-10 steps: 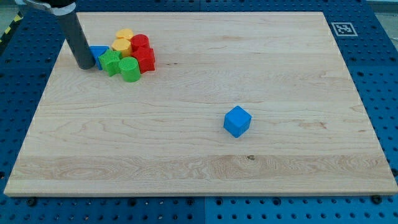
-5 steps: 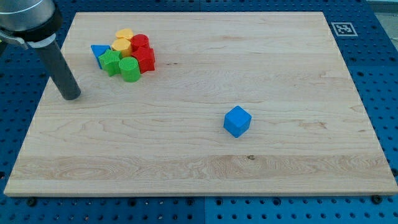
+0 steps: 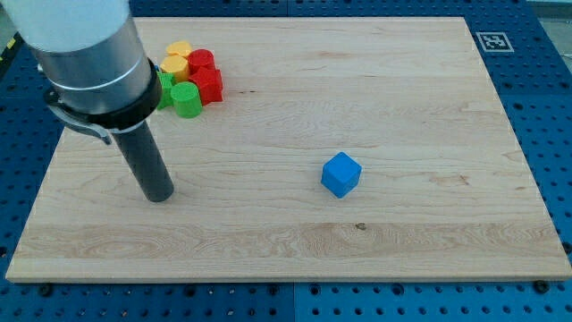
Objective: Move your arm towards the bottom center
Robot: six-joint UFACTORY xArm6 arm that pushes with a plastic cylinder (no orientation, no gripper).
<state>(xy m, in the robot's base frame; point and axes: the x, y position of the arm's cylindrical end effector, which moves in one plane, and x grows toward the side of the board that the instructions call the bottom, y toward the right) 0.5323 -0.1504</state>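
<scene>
While my tip [image 3: 159,197] sits near the board's left edge, bottom center is open. No gripper here, just a bare rod. Veering right risks clipping the blue cube [image 3: 340,174].

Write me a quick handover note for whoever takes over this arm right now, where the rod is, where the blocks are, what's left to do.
My tip rests on the wooden board at the view's left, touching no block.
The cluster at the view's top left sits above it: yellow blocks, red blocks, green blocks; the arm's body hides part of the cluster.
The lone blue cube lies well to the view's right of the tip, slightly higher in the view.
Done: the tip is clear of the cluster.
Left: slide toward the view's right and down to reach the bottom centre, passing below the blue cube.
</scene>
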